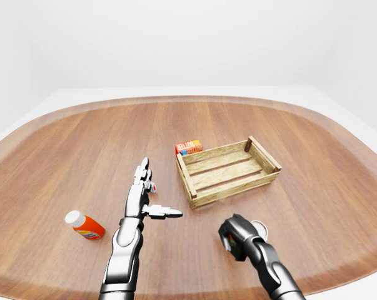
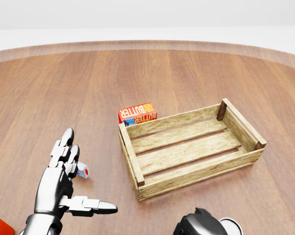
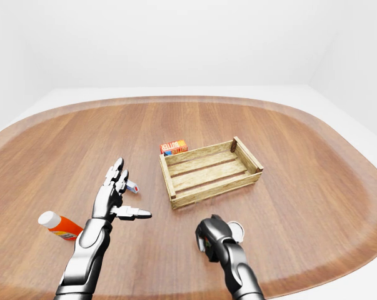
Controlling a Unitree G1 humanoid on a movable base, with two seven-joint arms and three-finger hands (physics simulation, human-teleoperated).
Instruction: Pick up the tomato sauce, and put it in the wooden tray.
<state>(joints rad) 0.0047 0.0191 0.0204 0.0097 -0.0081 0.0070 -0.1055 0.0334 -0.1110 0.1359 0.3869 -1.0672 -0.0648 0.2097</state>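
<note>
Centrally on the round wooden table (image 1: pixel 82 144) the wooden tray (image 2: pixel 190 149) is seen, a slatted crate with nothing inside it; a red butter box (image 2: pixel 137 112) is set touching its upper-left outer wall in the head view. No tomato sauce can be picked out with certainty; a white-rimmed round thing (image 1: pixel 259 227), possibly its can, is mostly hidden behind the right hand (image 1: pixel 237 236), below the tray; the fingers of that hand are curled inward into a fist, and whether anything is gripped cannot be told. The left hand (image 2: pixel 64 182) is held spread, fingers extended, holding nothing; a small white and red item (image 2: pixel 83 172) lies just beside its fingertips. An orange bottle with a white cap (image 1: pixel 84 225) lies on its side, well left of the tray.
</note>
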